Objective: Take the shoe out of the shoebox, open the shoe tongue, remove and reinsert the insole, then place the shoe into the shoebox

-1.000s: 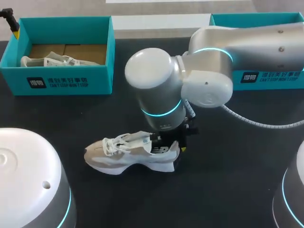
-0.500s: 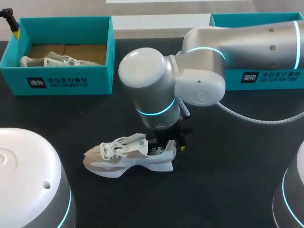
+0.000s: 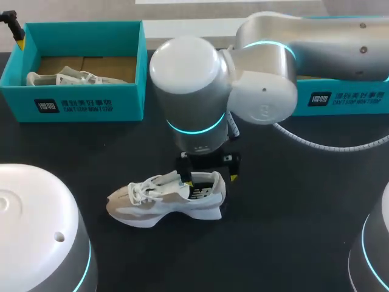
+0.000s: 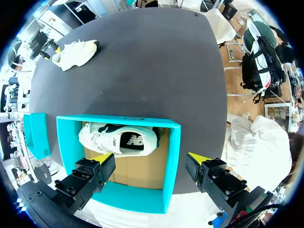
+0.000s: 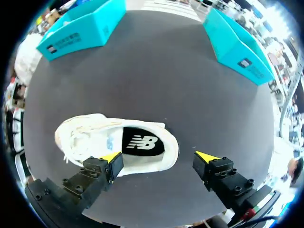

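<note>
A white and beige shoe [image 3: 163,196] lies on its sole on the black table [image 3: 292,201], toe to the left; its black insole [image 5: 142,141] shows in the opening. My right gripper [image 5: 159,157] hangs open just above the heel end, one fingertip [image 3: 184,180] over the opening and the other beyond the heel, touching nothing. The teal shoebox [image 3: 78,104] at the back left holds a second pale shoe [image 4: 118,139]. My left gripper [image 4: 151,159] stands open above that box, clear of the shoe inside.
Another teal box [image 3: 340,100] stands at the back right, partly hidden by my right arm [image 3: 267,79]. White rounded arm bases [image 3: 36,231] fill the near left and near right corners. Bare black tabletop lies around the shoe.
My right gripper has opened, let go of the shoe's heel and lifted a little. The shoe shifted slightly left and now rests free on the table. The left arm kept still.
</note>
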Controlling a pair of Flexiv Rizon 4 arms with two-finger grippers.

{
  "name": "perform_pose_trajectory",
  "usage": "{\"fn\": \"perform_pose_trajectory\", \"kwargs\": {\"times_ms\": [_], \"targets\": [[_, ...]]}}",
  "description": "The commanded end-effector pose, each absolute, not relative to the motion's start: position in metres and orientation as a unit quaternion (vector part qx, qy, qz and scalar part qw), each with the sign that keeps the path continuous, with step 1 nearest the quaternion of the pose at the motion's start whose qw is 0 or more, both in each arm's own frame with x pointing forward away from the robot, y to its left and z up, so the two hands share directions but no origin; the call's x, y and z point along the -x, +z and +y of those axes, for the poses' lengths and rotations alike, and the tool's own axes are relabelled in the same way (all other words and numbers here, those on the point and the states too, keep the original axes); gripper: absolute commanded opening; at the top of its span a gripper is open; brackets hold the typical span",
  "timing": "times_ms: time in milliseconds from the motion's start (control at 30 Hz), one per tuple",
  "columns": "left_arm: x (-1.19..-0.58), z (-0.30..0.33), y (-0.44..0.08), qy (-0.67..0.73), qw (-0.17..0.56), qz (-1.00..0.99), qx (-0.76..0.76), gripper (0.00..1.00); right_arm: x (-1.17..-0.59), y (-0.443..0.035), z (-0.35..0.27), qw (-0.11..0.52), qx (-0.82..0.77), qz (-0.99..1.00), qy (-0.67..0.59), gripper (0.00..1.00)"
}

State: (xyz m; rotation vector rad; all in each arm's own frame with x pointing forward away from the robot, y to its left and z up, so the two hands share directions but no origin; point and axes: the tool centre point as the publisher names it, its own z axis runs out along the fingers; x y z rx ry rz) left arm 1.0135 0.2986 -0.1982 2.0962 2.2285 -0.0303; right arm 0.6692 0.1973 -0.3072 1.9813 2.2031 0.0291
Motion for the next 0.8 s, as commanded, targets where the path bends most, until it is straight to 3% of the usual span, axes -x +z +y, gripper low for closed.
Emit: {"fn": "perform_pose_trajectory", "kwargs": {"times_ms": [33, 100, 533, 600, 667, 800], "targets": [[-1.013, 0.298, -0.198, -0.008, 0.041, 0.728, -0.684, 1.0, -0.656, -0.27, 0.193, 0.071, -0.497, 0.862, 0.073, 1.0], [-1.013, 0.298, -0.198, -0.008, 0.041, 0.728, -0.684, 1.0, -0.648, -0.266, 0.192, 0.095, -0.417, 0.903, 0.03, 1.0], [-1.013, 0.298, -0.198, -0.008, 0.041, 0.728, -0.684, 1.0, -0.648, -0.266, 0.192, 0.095, -0.417, 0.903, 0.03, 1.0], [-1.013, 0.298, -0.198, -0.008, 0.041, 0.728, -0.684, 1.0, -0.644, -0.269, 0.195, 0.054, -0.349, 0.929, 0.112, 1.0], [-1.013, 0.298, -0.198, -0.008, 0.041, 0.728, -0.684, 1.0, -0.641, -0.27, 0.193, 0.064, -0.293, 0.943, 0.146, 1.0], [-1.013, 0.298, -0.198, -0.008, 0.041, 0.728, -0.684, 1.0, -0.638, -0.265, 0.183, 0.018, -0.17, 0.957, 0.236, 1.0]]}}
